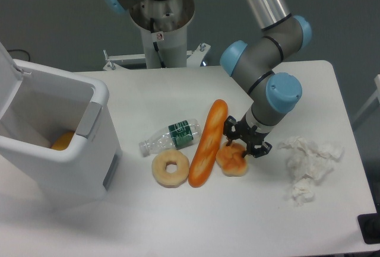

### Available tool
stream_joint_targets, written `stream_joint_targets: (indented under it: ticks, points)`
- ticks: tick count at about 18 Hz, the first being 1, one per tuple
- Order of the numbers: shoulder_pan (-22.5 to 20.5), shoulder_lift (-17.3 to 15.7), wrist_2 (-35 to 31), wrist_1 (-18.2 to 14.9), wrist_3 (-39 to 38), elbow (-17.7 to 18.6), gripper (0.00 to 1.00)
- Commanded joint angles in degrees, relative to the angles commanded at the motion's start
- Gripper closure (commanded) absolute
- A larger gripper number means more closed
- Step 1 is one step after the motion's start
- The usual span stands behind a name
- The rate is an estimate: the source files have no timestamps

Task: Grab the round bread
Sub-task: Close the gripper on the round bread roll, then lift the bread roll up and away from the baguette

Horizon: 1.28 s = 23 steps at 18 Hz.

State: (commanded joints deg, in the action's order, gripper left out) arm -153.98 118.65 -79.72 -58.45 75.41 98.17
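Right of the baguette point(208, 143), we saw the round bread point(232, 159) lying directly under the gripper point(243, 145), its open fingers straddling the bun's far edge.

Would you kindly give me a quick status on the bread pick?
Gripper down over round bread, fingers straddling it, closure unclear. Bread on table, not lifted. Baguette close alongside.

The black two-finger gripper point(243, 145) hides the top of the small golden-orange lumpy bun point(233, 161); its finger spacing is unclear.

The white plastic bin point(53, 144) is cut by the left edge.
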Motion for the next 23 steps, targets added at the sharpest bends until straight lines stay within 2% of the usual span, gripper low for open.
stream_joint_targets:
  ticks: [2, 8, 13, 15, 18, 20, 23]
  points:
    - [0.0, -0.1, 0.0, 0.1, -0.1, -0.1, 1.00]
    - [-0.3, -0.5, -0.1, -0.2, -0.3, -2.0, 1.00]
    - [-1.5, -2.7, -0.2, -3.5, -3.8, -8.3, 1.00]
    - [-1.5, -3.0, -0.3, -3.6, -4.3, -10.1, 1.00]
    - [-2.2, -3.1, -5.4, -4.1, -1.3, -13.3, 1.00]
    - [-2.1, -2.9, -6.1, -4.2, 0.9, -14.4, 1.00]
    - [-2.0, -3.3, -6.1, -5.2, -1.0, -15.3, 1.00]
